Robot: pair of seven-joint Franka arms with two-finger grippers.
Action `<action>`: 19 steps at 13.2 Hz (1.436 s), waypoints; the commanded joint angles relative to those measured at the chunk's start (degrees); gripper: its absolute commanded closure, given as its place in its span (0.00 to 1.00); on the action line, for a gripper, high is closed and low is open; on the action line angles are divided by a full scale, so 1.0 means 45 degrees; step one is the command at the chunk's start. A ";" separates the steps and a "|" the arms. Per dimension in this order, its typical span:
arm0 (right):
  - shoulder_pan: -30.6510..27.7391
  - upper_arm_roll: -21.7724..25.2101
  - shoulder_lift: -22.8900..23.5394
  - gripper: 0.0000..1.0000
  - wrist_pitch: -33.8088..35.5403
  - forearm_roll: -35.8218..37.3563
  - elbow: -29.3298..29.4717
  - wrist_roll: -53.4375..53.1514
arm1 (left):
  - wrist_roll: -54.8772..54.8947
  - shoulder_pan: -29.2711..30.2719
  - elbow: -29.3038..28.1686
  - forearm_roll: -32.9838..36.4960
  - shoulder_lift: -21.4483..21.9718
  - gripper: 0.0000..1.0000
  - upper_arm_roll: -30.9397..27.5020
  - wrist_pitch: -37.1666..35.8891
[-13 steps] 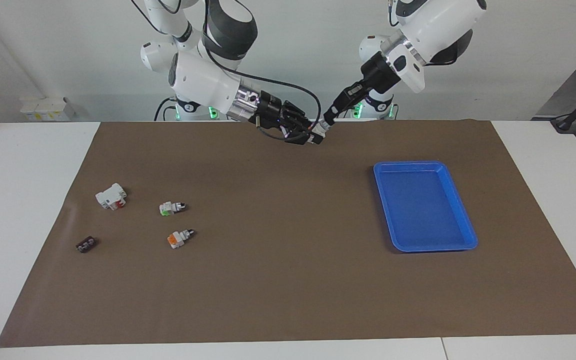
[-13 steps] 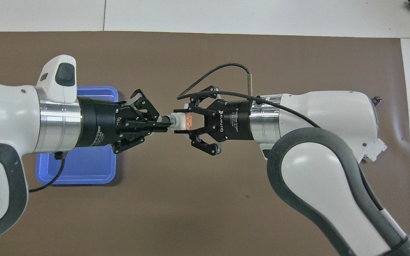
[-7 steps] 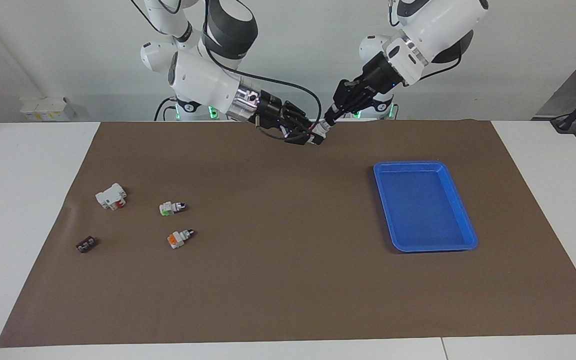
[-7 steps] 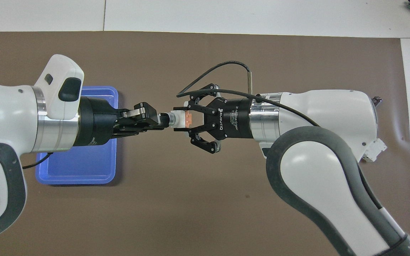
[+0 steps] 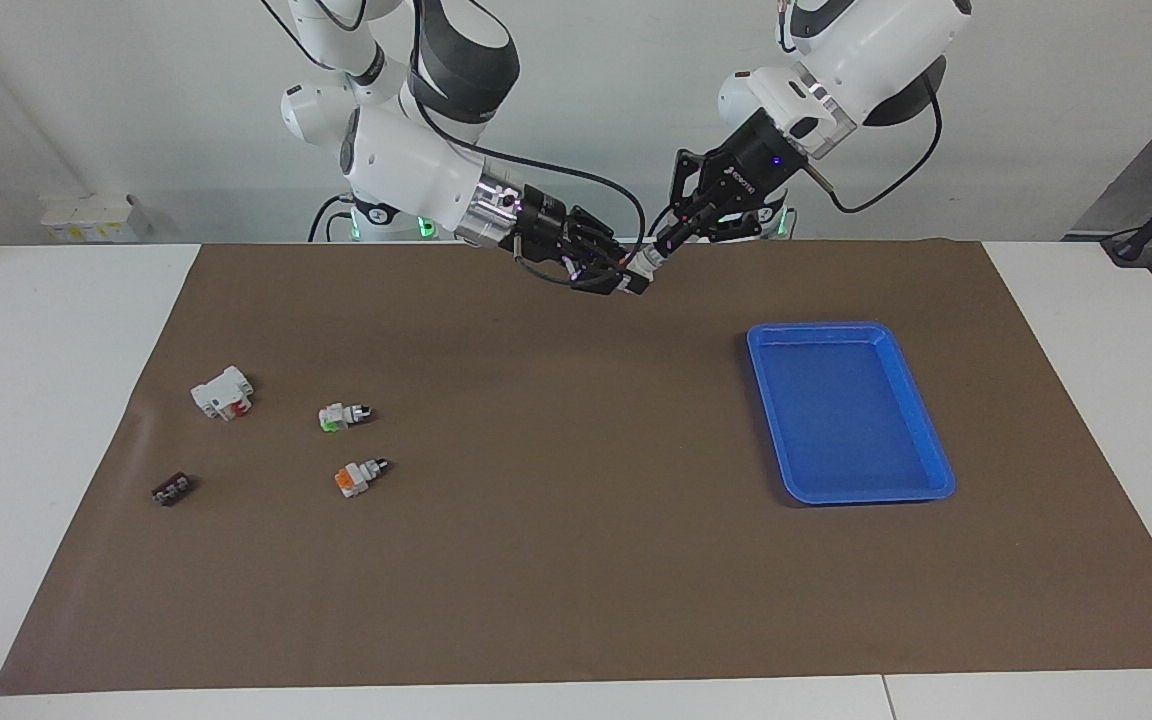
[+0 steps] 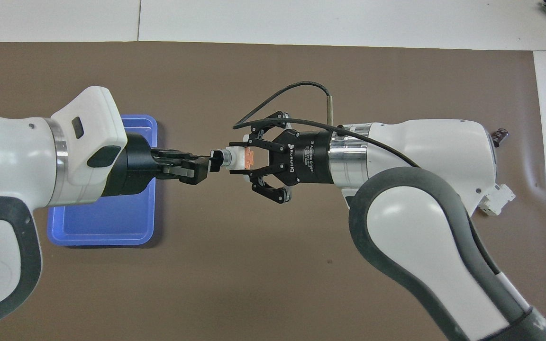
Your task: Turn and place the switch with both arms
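Observation:
The switch (image 6: 242, 158) hangs in the air between the two grippers, above the brown mat's middle strip close to the robots. Its white body and orange-red end block sit inside my right gripper (image 6: 236, 159), which is shut on the body. The black knob points toward my left gripper (image 6: 209, 164), which is shut on it. In the facing view the switch (image 5: 640, 264) shows as a small pale piece where the right gripper (image 5: 628, 275) and the left gripper (image 5: 660, 249) meet tip to tip.
A blue tray (image 5: 921, 410) lies toward the left arm's end, partly under the left arm in the overhead view. Toward the right arm's end lie a green-ended switch (image 5: 341, 415), a paler orange switch (image 5: 356, 477), a white block (image 5: 223, 392) and a small black part (image 5: 172, 489).
The left wrist has rolled about its own axis while shut on the knob, so its links now show edge-on. The right gripper with the body has barely shifted.

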State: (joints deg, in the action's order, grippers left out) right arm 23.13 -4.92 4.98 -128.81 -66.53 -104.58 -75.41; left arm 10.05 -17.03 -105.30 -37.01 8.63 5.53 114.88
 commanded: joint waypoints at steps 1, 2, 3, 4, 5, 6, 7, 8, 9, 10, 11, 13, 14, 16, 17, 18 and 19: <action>-0.0063 0.0000 -0.0384 1.00 0.0421 -0.0100 -0.0197 0.0409 | 0.1493 0.0075 -0.0156 0.0861 -0.0004 1.00 -0.0233 0.0799; -0.0063 0.0000 -0.0384 1.00 0.0421 -0.0099 -0.0197 0.0409 | 0.1767 0.0055 -0.0136 0.0861 -0.0004 1.00 -0.0233 0.0857; -0.0063 0.0000 -0.0403 1.00 0.0421 -0.0099 -0.0197 0.0409 | 0.2021 0.0055 -0.0097 0.0842 -0.0024 1.00 -0.0214 0.0819; -0.0063 0.0000 -0.0404 1.00 0.0421 -0.0080 -0.0197 0.0429 | 0.2236 0.0035 -0.0097 0.0841 -0.0024 1.00 -0.0214 0.0818; -0.0063 0.0000 -0.0404 1.00 0.0421 0.0036 -0.0197 0.0410 | 0.2645 0.0054 -0.0097 0.0841 -0.0024 1.00 -0.0214 0.0760; -0.0063 0.0000 -0.0423 1.00 0.0421 0.0076 -0.0197 0.0409 | 0.3055 0.0093 -0.0097 0.0822 -0.0004 1.00 -0.0214 0.0702; -0.0063 0.0000 -0.0423 1.00 0.0440 0.0076 -0.0197 0.0409 | 0.3387 0.0113 -0.0116 0.0803 -0.0004 1.00 -0.0214 0.0682; -0.0063 0.0000 -0.0423 1.00 0.0421 0.0076 -0.0197 0.0409 | 0.3661 0.0113 -0.0116 0.0706 -0.0004 1.00 -0.0214 0.0682; -0.0063 0.0000 -0.0423 1.00 0.0402 0.0076 -0.0197 0.0390 | 0.3742 0.0036 -0.0097 0.0666 -0.0024 1.00 -0.0194 0.0759; -0.0063 0.0000 -0.0423 1.00 0.0421 0.0076 -0.0197 0.0390 | 0.3800 0.0016 -0.0097 0.0414 -0.0024 1.00 -0.0194 0.0818; -0.0063 0.0000 -0.0423 1.00 0.0402 0.0076 -0.0197 0.0390 | 0.3917 0.0016 -0.0097 0.0141 -0.0024 1.00 -0.0213 0.0838; -0.0063 0.0000 -0.0423 1.00 0.0401 0.0076 -0.0197 0.0390 | 0.4326 0.0035 -0.0097 -0.0153 -0.0004 1.00 -0.0214 0.0896; -0.0063 0.0000 -0.0423 1.00 0.0382 0.0076 -0.0197 0.0371 | 0.4831 0.0035 -0.0097 -0.0193 -0.0004 1.00 -0.0214 0.1032; -0.0063 0.0000 -0.0423 1.00 0.0382 0.0076 -0.0197 0.0370 | 0.5128 0.0055 -0.0116 -0.0194 -0.0004 1.00 -0.0233 0.1150; -0.0063 0.0000 -0.0423 1.00 0.0401 0.0076 -0.0197 0.0351 | 0.5129 0.0055 -0.0116 -0.0194 0.0015 1.00 -0.0233 0.1131; -0.0063 0.0000 -0.0423 1.00 0.0440 0.0076 -0.0216 0.0331 | 0.5110 0.0055 -0.0116 -0.0194 0.0015 1.00 -0.0233 0.1131; -0.0063 0.0000 -0.0423 1.00 0.0421 0.0076 -0.0197 0.0312 | 0.5110 0.0035 -0.0116 -0.0194 0.0015 1.00 -0.0233 0.1111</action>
State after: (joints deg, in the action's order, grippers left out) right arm 23.05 -4.68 4.89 -128.81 -66.51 -103.90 -75.41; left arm 31.33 -17.04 -105.32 -37.76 8.80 5.43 116.26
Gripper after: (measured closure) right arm 0.581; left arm 0.894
